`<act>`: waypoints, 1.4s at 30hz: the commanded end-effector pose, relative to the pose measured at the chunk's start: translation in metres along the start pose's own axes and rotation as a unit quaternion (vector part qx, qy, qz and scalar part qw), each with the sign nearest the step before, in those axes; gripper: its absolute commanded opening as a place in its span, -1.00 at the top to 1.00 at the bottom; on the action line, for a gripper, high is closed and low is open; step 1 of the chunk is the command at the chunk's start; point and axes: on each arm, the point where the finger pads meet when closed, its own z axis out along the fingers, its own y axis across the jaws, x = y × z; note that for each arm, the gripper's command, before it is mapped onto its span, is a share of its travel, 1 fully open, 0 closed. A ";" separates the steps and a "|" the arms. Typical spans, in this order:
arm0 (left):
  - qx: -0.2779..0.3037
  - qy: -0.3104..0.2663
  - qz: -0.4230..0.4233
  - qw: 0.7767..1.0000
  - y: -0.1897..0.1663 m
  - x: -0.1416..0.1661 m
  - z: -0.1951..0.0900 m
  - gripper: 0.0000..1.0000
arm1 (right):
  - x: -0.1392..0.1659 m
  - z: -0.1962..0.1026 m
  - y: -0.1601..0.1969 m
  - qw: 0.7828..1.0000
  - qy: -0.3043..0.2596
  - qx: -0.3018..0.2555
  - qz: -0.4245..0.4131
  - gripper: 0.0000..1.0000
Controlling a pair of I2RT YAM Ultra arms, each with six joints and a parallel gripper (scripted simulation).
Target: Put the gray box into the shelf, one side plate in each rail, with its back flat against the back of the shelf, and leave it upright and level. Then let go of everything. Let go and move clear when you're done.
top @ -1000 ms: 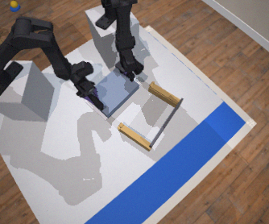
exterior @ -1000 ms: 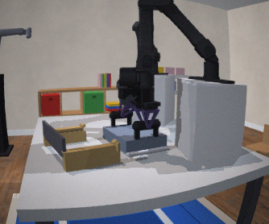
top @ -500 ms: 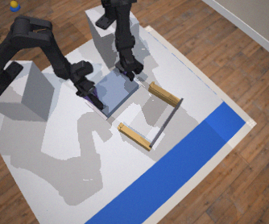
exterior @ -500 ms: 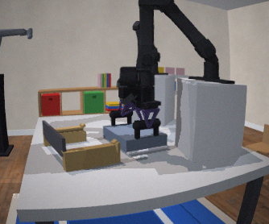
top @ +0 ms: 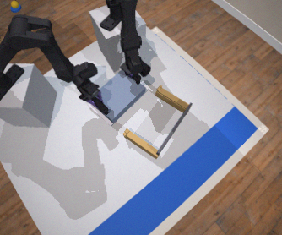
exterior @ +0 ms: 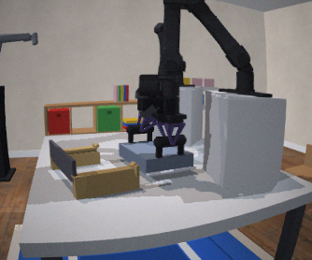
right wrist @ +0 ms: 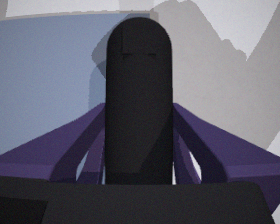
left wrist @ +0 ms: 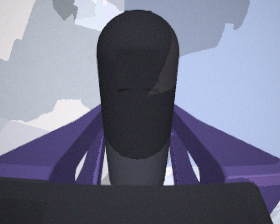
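Jaws of my left gripper [top: 134, 75] [exterior: 171, 138] [left wrist: 137, 107] and right gripper [top: 95, 101] [exterior: 142, 126] [right wrist: 139, 112] each grasp a black handle on the gray box [top: 122, 94] [exterior: 147, 153], outside the shelf [top: 142, 144] [exterior: 106, 181].
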 end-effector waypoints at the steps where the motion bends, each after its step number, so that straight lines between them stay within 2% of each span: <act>1: 0.016 -0.048 -0.009 0.999 -0.011 -0.033 -0.022 0.69 | -0.029 -0.014 0.004 0.999 -0.044 0.000 0.009 0.69; 3: 0.026 -0.063 0.001 0.998 -0.022 -0.039 -0.023 0.69 | -0.037 -0.013 0.010 0.999 -0.051 -0.005 0.016 0.69; 5: 0.026 -0.064 -0.011 0.998 -0.016 -0.043 -0.024 0.69 | -0.042 -0.013 0.014 0.998 -0.055 -0.009 0.019 0.69; 6: 0.025 -0.062 -0.011 0.998 -0.016 -0.042 -0.023 0.69 | -0.041 -0.013 0.014 0.998 -0.055 -0.008 0.019 0.69; 7: 0.026 -0.063 -0.009 0.998 -0.017 -0.042 -0.023 0.69 | -0.024 -0.013 0.006 0.999 -0.034 -0.007 0.007 0.69; 8: 0.034 -0.040 -0.009 0.999 -0.019 -0.027 -0.019 0.69 | -0.025 -0.016 0.007 0.999 -0.043 -0.005 0.006 0.69; 9: 0.027 -0.059 -0.008 0.998 -0.018 -0.038 -0.023 0.69 | -0.036 -0.015 0.018 0.998 -0.051 -0.015 0.013 0.69; 11: 0.027 -0.059 -0.008 0.998 -0.018 -0.038 -0.023 0.69 | -0.036 -0.015 0.018 0.998 -0.051 -0.015 0.013 0.69; 12: 0.017 -0.040 -0.007 0.999 -0.011 -0.024 -0.017 0.69 | -0.034 -0.012 0.012 0.999 -0.046 -0.008 0.013 0.69; 13: 0.021 -0.047 -0.008 0.999 -0.014 -0.030 -0.022 0.69 | -0.040 -0.014 0.018 0.998 -0.051 -0.014 0.017 0.69; 16: 0.007 -0.022 -0.006 1.000 -0.004 -0.011 -0.021 0.69 | -0.020 -0.016 -0.003 1.000 -0.025 0.010 -0.006 0.69; 17: 0.002 -0.016 -0.005 1.000 0.000 -0.005 -0.021 0.69 | -0.024 -0.016 0.000 1.000 -0.029 0.008 -0.004 0.69; 19: 0.010 -0.035 -0.009 0.999 -0.008 -0.024 -0.027 0.69 | -0.026 -0.018 -0.003 0.999 -0.031 0.010 -0.002 0.69; 24: 0.001 -0.023 -0.002 1.000 0.000 -0.009 -0.034 0.69 | -0.037 -0.026 0.000 0.999 -0.036 0.012 -0.002 0.69; 26: 0.017 -0.049 -0.004 0.999 -0.013 -0.029 -0.041 0.69 | -0.044 -0.029 0.008 0.999 -0.046 -0.001 0.005 0.69; 28: 0.017 -0.049 -0.004 0.999 -0.013 -0.029 -0.041 0.69 | -0.044 -0.029 0.008 0.999 -0.046 -0.001 0.005 0.69; 30: 0.011 -0.022 0.001 1.000 -0.008 -0.010 -0.044 0.69 | -0.035 -0.035 0.001 1.000 -0.028 0.007 -0.009 0.69; 32: 0.002 -0.015 -0.012 1.000 0.003 -0.006 -0.048 0.69 | -0.043 -0.040 0.005 1.000 -0.030 0.004 -0.007 0.69; 34: 0.012 -0.036 -0.013 0.999 -0.006 -0.026 -0.062 0.69 | -0.045 -0.045 0.001 1.000 -0.029 0.007 -0.008 0.69; 37: 0.017 -0.044 -0.006 0.999 -0.013 -0.028 -0.073 0.69 | -0.056 -0.052 0.005 0.999 -0.036 0.003 -0.003 0.69; 38: 0.026 -0.057 -0.024 0.998 -0.013 -0.038 -0.072 0.69 | -0.083 -0.045 0.014 0.998 -0.059 -0.017 0.014 0.69; 40: 0.041 -0.067 -0.029 0.996 -0.021 -0.043 -0.069 0.69 | -0.086 -0.041 0.020 0.997 -0.063 -0.031 0.010 0.69; 42: 0.021 -0.045 -0.029 0.998 -0.006 -0.014 -0.055 0.69 | -0.086 -0.039 0.022 0.997 -0.067 -0.035 0.007 0.69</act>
